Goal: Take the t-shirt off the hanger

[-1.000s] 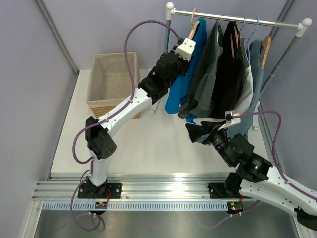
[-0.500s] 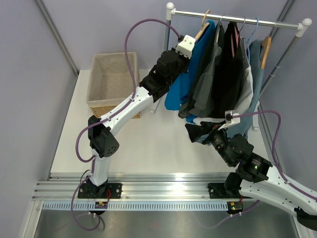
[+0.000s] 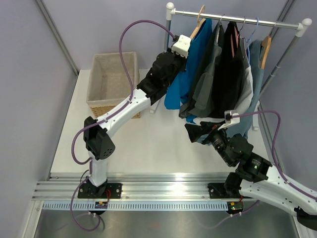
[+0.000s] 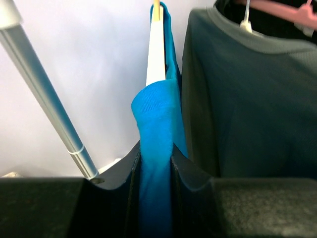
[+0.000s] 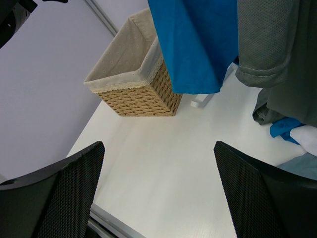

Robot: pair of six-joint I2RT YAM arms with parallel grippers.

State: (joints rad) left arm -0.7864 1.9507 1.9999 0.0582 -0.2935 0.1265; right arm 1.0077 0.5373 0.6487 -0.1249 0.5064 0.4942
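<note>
Woven basket (image 3: 113,106), cloth-lined, sits on the worktop (image 3: 148,144), down and left of the rail (image 3: 237,20).

My left claw (image 4: 155,167) is raised just under the rail's left end. It is clamped tight on a fold of the blue t-shirt (image 3: 190,64) at the shoulder, and cloth fills the gap between my two fingers.

The wooden hanger (image 4: 155,49) has its hook over the rail near the left end, and its arm runs down into the fold I am pinching. I cannot tell whether I have wood in the grip as well as cloth.

The t-shirt is on that hanger, first garment from the rail's left end, with its hem hanging free.

Next along the rail is a grey shirt (image 3: 205,74), touching the blue one, then a black garment (image 3: 230,64).

My right claw (image 5: 158,148) is low, beneath the garments at the rail's middle. Its fingers are spread wide apart with nothing between them, and it faces the basket.
</note>
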